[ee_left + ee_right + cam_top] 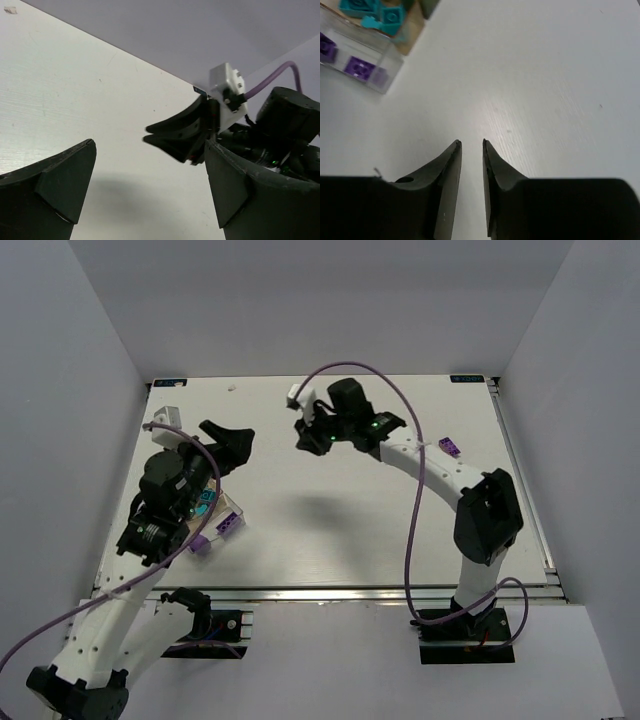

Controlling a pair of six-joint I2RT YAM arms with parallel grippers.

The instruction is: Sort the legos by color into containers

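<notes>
- Left arm [75,685] low in the top view, reaching over the container [238,510].
- Container on the table [330,540]; purple legos [359,67] and cyan legos [390,17] inside.
- Left gripper [228,435] just beyond the container: jaws released wide, empty.
- Right gripper [472,142] right of the container, well apart: jaws nearly together, slim gap, gripping nothing.
- Loose purple lego [450,447] far right of the container.

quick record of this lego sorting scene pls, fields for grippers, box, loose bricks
left gripper: wide open, empty
right gripper: jaws close together with a narrow gap, nothing between them
container: clear box on the left of the table, by the left arm
in container: purple bricks and cyan bricks, grouped apart
loose: one purple brick on the table beside the right arm
</notes>
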